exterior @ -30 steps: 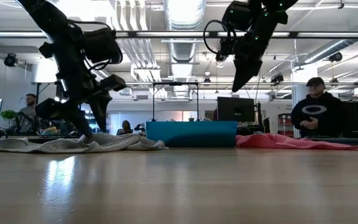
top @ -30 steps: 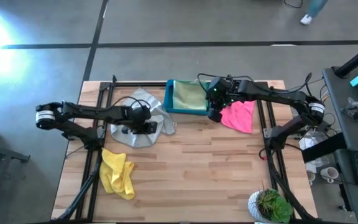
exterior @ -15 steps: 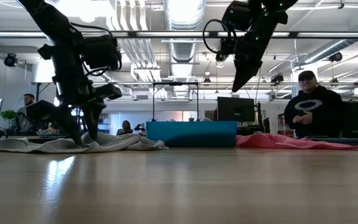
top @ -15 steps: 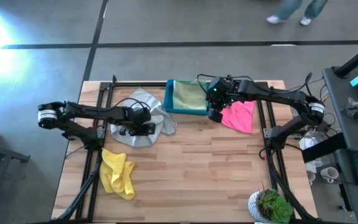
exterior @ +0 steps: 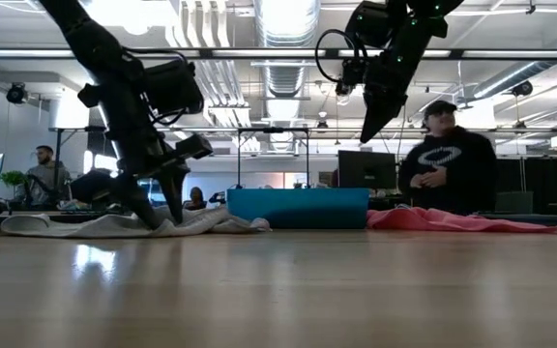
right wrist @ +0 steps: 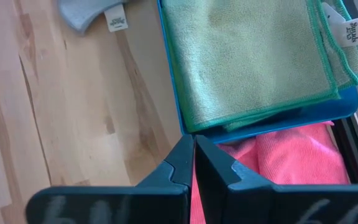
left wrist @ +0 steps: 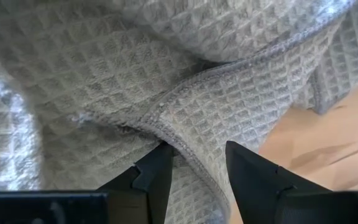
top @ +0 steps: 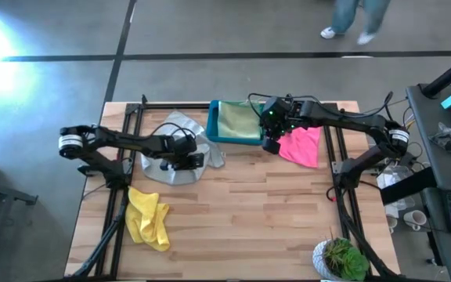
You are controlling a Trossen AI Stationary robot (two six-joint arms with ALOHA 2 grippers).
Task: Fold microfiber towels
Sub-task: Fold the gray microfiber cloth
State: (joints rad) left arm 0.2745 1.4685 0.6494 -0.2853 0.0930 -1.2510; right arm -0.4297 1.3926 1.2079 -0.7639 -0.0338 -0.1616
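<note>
High view: the left gripper (top: 188, 159) is down on the grey towel (top: 171, 149), which lies crumpled left of the blue bin (top: 214, 129). A green towel (top: 239, 120) lies folded inside the bin. The right gripper (top: 270, 142) hangs at the bin's near right corner, beside the pink towel (top: 302, 146). The yellow towel (top: 149, 217) lies bunched near the table's front left.

Low view: the left gripper (exterior: 167, 217) touches the grey towel (exterior: 114, 224); the right gripper (exterior: 367, 130) hangs well above the table.

Left wrist view: fingers (left wrist: 157, 174) part open, straddling a hemmed edge of the grey towel (left wrist: 166, 74); whether they grip it, I cannot tell.

Right wrist view: fingers (right wrist: 182, 163) pressed together, holding nothing, over the bin (right wrist: 266, 127) edge.
</note>
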